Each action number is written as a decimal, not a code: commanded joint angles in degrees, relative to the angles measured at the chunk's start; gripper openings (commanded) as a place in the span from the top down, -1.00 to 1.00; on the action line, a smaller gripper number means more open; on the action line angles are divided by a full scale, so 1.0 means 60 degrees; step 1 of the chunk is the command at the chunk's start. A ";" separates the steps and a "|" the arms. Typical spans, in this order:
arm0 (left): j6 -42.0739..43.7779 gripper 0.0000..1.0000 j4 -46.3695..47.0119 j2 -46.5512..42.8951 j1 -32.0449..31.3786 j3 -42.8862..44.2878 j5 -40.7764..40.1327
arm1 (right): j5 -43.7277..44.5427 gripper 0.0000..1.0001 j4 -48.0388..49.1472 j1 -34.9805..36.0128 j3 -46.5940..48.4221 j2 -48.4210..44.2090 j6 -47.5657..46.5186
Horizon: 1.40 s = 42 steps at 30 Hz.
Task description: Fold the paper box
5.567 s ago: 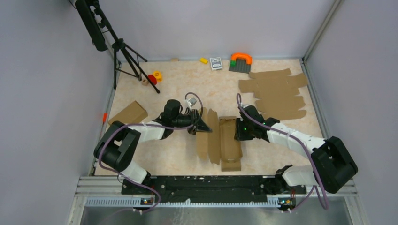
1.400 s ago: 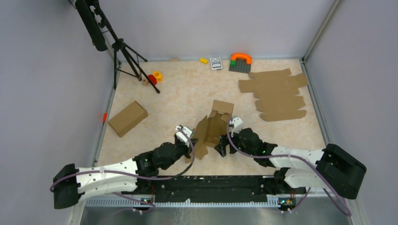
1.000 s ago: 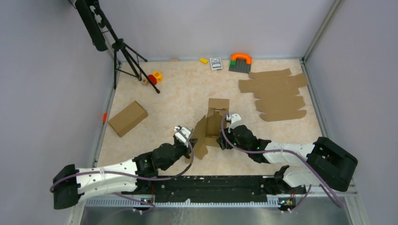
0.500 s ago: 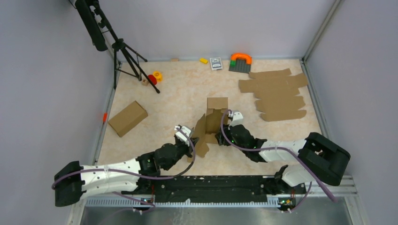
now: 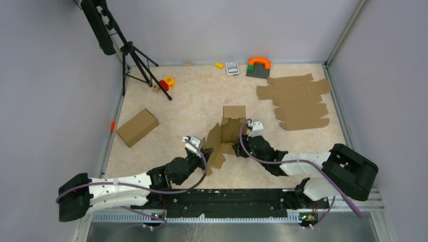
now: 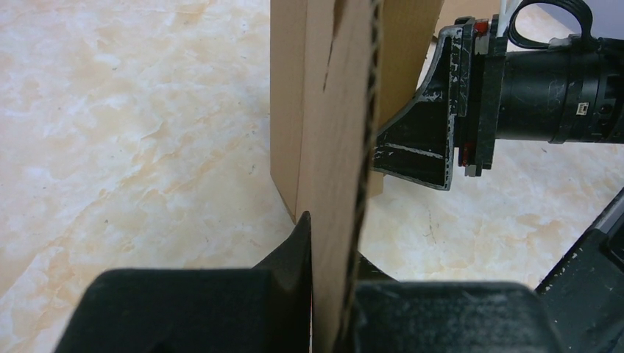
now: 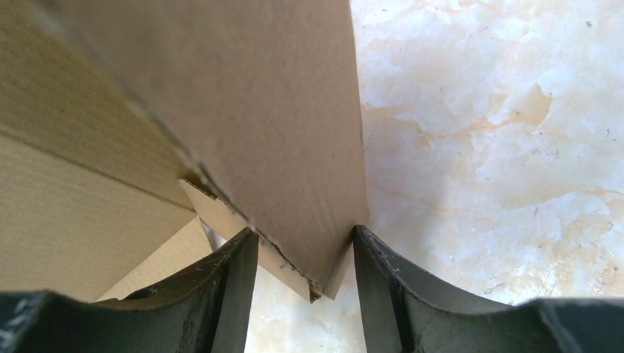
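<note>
Toward the near edge of the table [image 5: 192, 101], about midway along it, the paper box [image 5: 229, 132] is seen from above half raised, presumably so its walls can be creased. From the left wrist, one upright panel is pinched edge-on by the fully closed left gripper [image 6: 331, 254]. From the right wrist, a folded flap is enclosed by the half-closed right gripper [image 7: 303, 246], apparently touched by both fingers [image 7: 235, 272].

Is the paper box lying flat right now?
No, the paper box stands up with its panels raised, and the left pincer grips one edge.
</note>
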 commanded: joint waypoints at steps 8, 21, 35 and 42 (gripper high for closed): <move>0.0200 1.00 0.0582 0.1440 -0.0139 -0.0708 -0.0973 | 0.0634 -0.02 -0.0335 0.0186 0.0583 0.1438 -0.0006; 0.0531 1.00 0.1849 0.4219 -0.0138 0.0015 -0.3169 | 0.1408 -0.18 0.1248 0.0225 0.0681 0.2045 -0.1246; 0.0427 1.00 0.1459 0.3779 -0.0154 0.0323 -0.2851 | 0.1742 -0.47 0.1022 0.0233 0.0462 0.1120 -0.1215; 0.0443 1.00 0.1327 0.3146 -0.0154 0.0412 -0.1756 | 0.1528 -0.38 0.1585 0.0203 0.0288 0.0911 -0.2195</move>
